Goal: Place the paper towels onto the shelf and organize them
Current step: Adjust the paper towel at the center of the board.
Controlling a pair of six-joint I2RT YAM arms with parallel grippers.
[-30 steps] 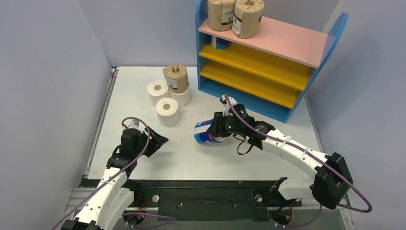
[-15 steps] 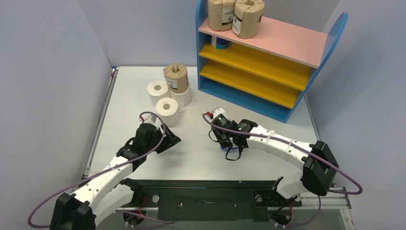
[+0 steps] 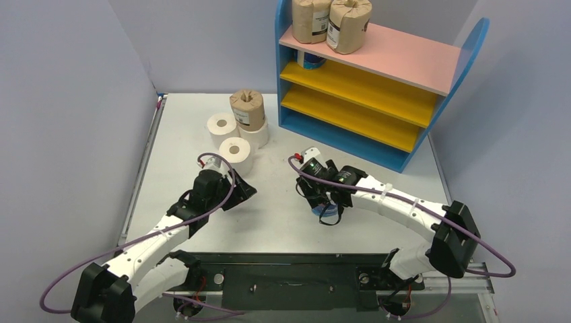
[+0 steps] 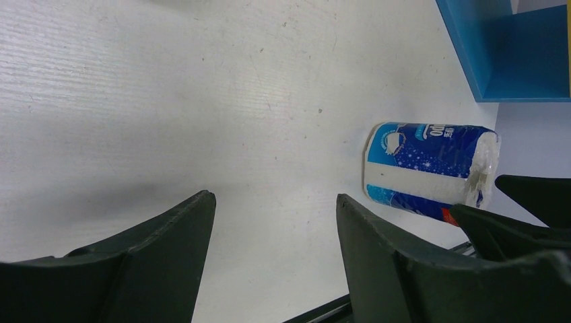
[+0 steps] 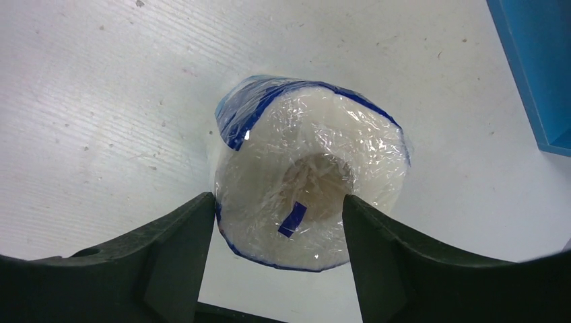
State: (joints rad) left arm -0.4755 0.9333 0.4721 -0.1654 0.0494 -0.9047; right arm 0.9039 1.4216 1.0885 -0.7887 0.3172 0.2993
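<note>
Overhead, the right tool (image 3: 322, 202) hangs with its jaws apart, directly above the short blue-and-white film-wrapped paper towel roll (image 3: 322, 211). The arm hides most of the roll, which stands on the white counter (image 3: 283, 232). The three-tier shelf with blue side panels and a pink top board (image 3: 404, 57) stands well beyond this tool. The left tool (image 3: 242, 190) is released and empty, with a plain white roll (image 3: 236, 156) just beyond its tips. If both arms go for the same roll, they could collide.

From the left wrist, nothing but bare counter lies between the spread fingers of the left tool (image 4: 276, 202). The wrapped roll (image 4: 424, 161) stands on its end ahead and to the right, with the right tool's black fingers (image 4: 532, 192) at its top. A nudge could tip the cylinder over.

From the right wrist, the jaws of the right tool (image 5: 279, 198) stand wide and grip nothing. The roll's end face (image 5: 316, 148) is just past the tips, with a hollow core showing under glossy, crinkled film. That film looks slippery, so a shallow pinch may slide off. The soft paper could also be squashed by a hard squeeze.
</note>
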